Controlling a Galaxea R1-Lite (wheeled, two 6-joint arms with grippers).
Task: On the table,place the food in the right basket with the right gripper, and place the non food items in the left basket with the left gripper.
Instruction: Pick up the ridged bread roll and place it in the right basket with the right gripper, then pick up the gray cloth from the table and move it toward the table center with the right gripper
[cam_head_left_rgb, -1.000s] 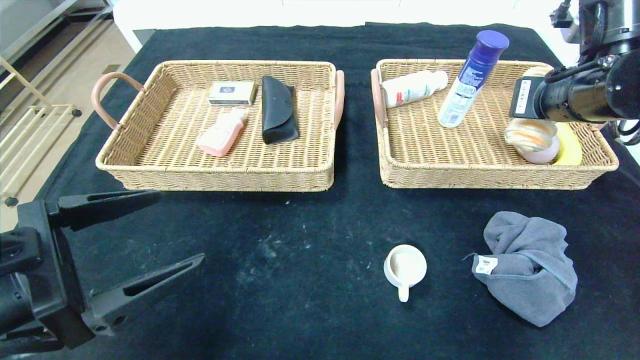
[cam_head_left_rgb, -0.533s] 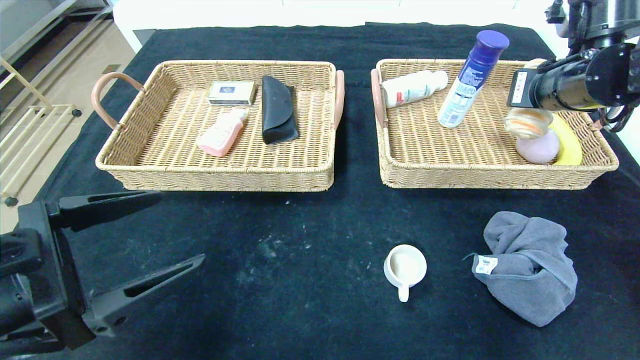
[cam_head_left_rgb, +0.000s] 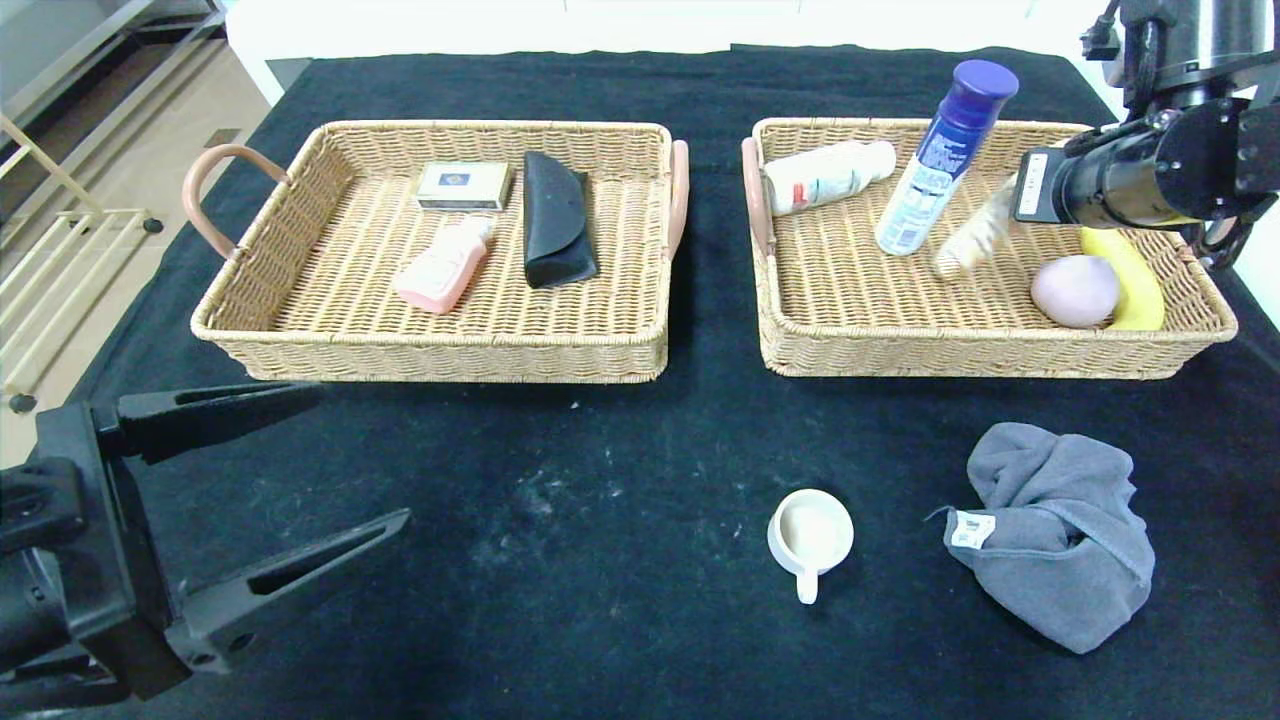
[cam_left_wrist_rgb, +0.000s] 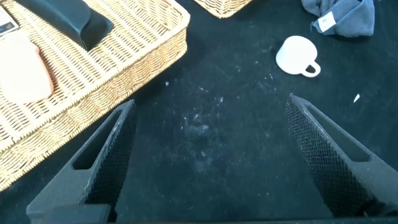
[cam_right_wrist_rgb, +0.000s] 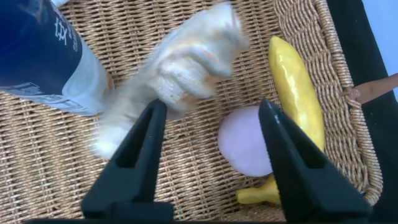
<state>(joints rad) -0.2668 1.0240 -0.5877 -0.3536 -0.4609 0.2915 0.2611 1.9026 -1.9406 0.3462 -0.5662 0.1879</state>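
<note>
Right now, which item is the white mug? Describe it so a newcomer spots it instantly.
Look at the bare black tablecloth in front of the right wicker basket. The white mug stands there upright, handle toward the robot, left of the crumpled grey towel. It is the only small, round, white thing outside the baskets.

The black right gripper hangs high at the far right on its black cylindrical wrist, jaws spread apart with nothing clamped between them. The black left gripper sits low at the near left, its two long fingers splayed wide.
</note>
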